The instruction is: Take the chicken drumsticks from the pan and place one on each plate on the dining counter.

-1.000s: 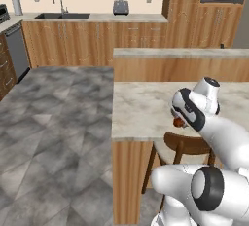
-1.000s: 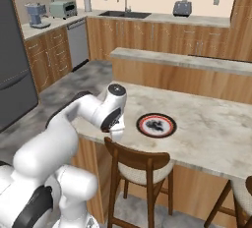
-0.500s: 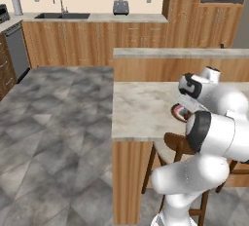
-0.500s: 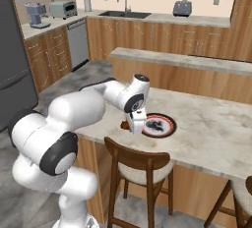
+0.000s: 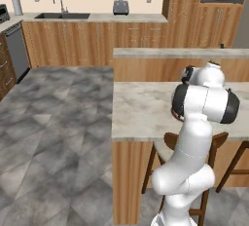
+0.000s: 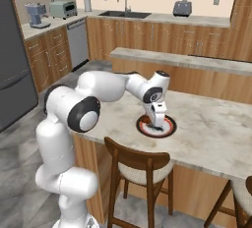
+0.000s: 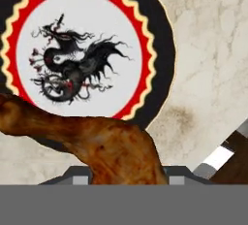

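The red-rimmed plate [image 6: 156, 126] lies on the stone surface [image 6: 216, 128] at the centre of the right base view; in the hand view its white middle with a black dragon figure [image 7: 72, 71] fills the upper left and is bare. A glossy brown chicken drumstick [image 7: 104, 146] crosses the lower left of the hand view, above the plate's near rim, its thick end down at the bottom centre between the fingers. The hand [image 6: 158, 124] is clenched on the drumstick, pointing down over the plate. In the left base view the arm's elbow [image 5: 204, 104] covers most of the plate. Since half a second ago the hand has moved from the plate's left edge to over the plate.
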